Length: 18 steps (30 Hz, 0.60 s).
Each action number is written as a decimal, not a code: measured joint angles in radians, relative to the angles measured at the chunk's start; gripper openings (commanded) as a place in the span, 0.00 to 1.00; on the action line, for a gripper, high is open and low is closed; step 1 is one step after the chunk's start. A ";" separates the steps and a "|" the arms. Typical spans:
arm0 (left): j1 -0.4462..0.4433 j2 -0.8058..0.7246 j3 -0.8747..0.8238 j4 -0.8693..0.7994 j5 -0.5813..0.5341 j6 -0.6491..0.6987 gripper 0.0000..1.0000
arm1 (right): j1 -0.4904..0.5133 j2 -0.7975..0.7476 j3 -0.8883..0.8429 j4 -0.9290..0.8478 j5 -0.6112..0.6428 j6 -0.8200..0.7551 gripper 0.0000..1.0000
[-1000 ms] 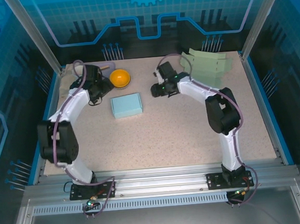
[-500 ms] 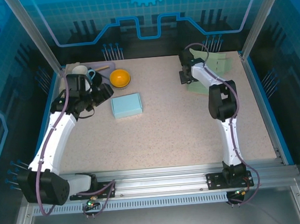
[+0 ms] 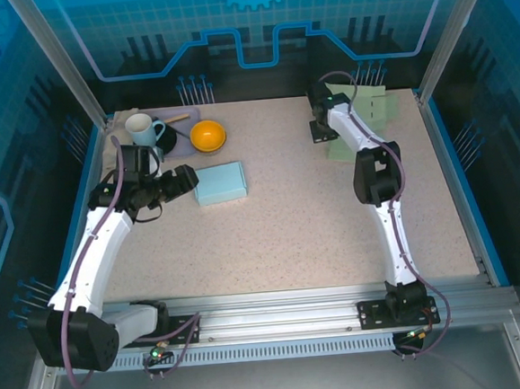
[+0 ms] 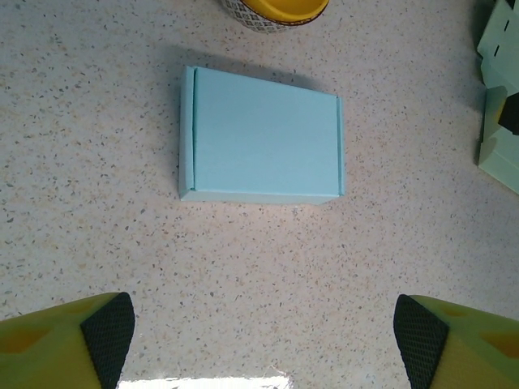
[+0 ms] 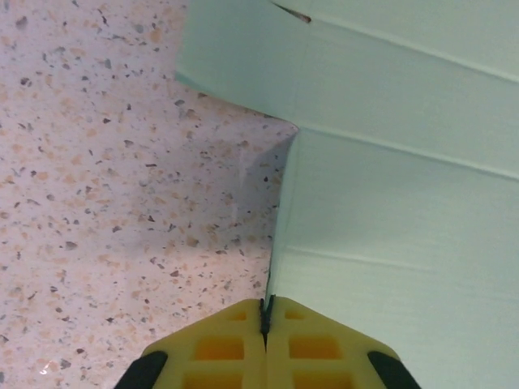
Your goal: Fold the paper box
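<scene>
The flat green paper box [image 5: 389, 203], at the far right of the table [image 3: 290, 237], is pinched in the closed right tool [image 5: 265, 312] — seemingly the pick-up step; a pull centreward is called for next. The left tool [image 4: 263, 328] is held open.

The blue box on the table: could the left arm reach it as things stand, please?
Probably yes: the left pincer is open and faces the blue box, with just bare table between them.

Left wrist view: the bowl [image 4: 276, 10] is cut by the top edge, the green sheet [image 4: 499, 57] by the right edge, the left fingers [image 4: 101, 332] by the bottom. Overhead, upper right, the right arm [image 3: 349, 129] hides part of the sheet.
</scene>
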 measured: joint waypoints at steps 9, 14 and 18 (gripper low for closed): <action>-0.001 -0.014 -0.010 0.008 0.014 -0.005 0.85 | -0.005 -0.336 -0.379 0.066 -0.031 -0.045 0.00; -0.019 -0.051 -0.011 0.028 0.042 -0.038 0.84 | 0.072 -0.773 -0.695 0.131 -0.016 -0.067 0.00; -0.073 -0.071 -0.029 0.060 0.052 -0.082 0.84 | 0.236 -1.028 -0.953 0.180 -0.006 -0.057 0.00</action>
